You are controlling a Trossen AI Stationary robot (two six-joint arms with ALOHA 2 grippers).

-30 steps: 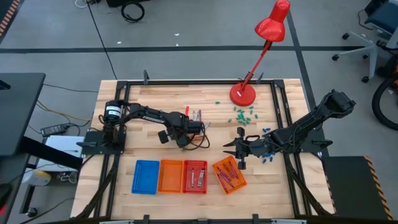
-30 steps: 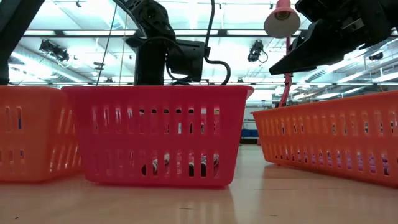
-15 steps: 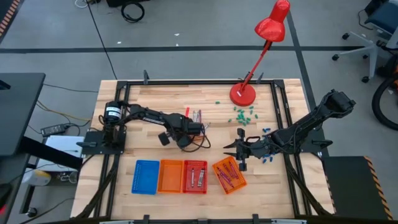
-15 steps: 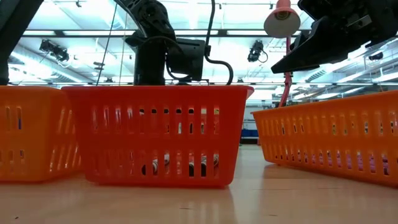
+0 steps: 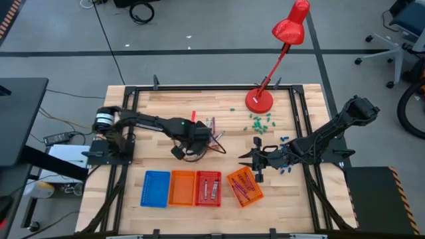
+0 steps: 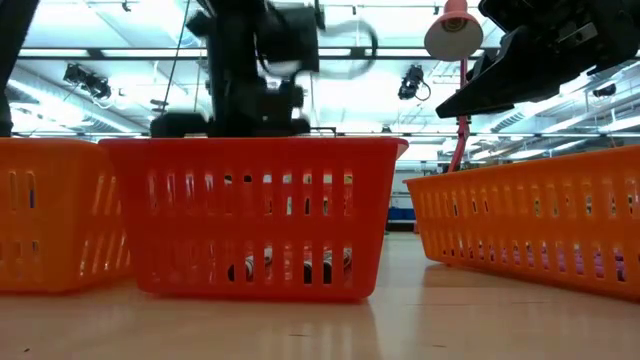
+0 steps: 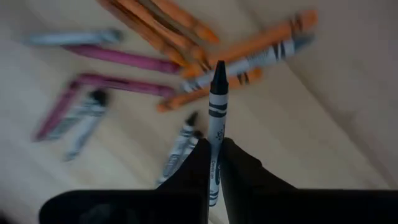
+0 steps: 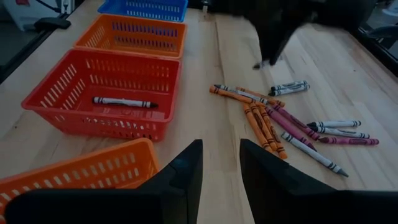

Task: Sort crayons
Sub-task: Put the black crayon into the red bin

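Note:
A heap of crayons (image 5: pixel 210 124), grey, orange and red-pink, lies loose on the wood at the table's middle; the right wrist view shows the same heap (image 8: pixel 280 118). My left gripper (image 5: pixel 198 135) hangs above the heap, shut on a grey crayon (image 7: pixel 216 118). My right gripper (image 8: pixel 217 177) stands open and empty to the right of the heap, above the tilted orange basket (image 5: pixel 244 186), which holds purple crayons. Two grey crayons lie in the red basket (image 8: pixel 74 102). My left gripper pinches the grey crayon's blunt back end (image 7: pixel 214 177) between its two fingers. The fingers come from above, pointing steeply down, and lie along the crayon. The crayon sticks out past the fingertips with its dark tip (image 7: pixel 219 70) toward the heap, lifted clear of the table.
A blue (image 5: pixel 155 188), an orange (image 5: pixel 182 188) and the red basket (image 5: pixel 208 188) stand in a row along the near edge. A red desk lamp (image 5: pixel 259 101) stands at the far right, with green bits (image 5: pixel 259 121) beside it and blue bits (image 5: pixel 285 166) under my right arm.
My left gripper has risen from the crayon heap and rolled about its wrist, blurred as it moves. My right arm has kept still.

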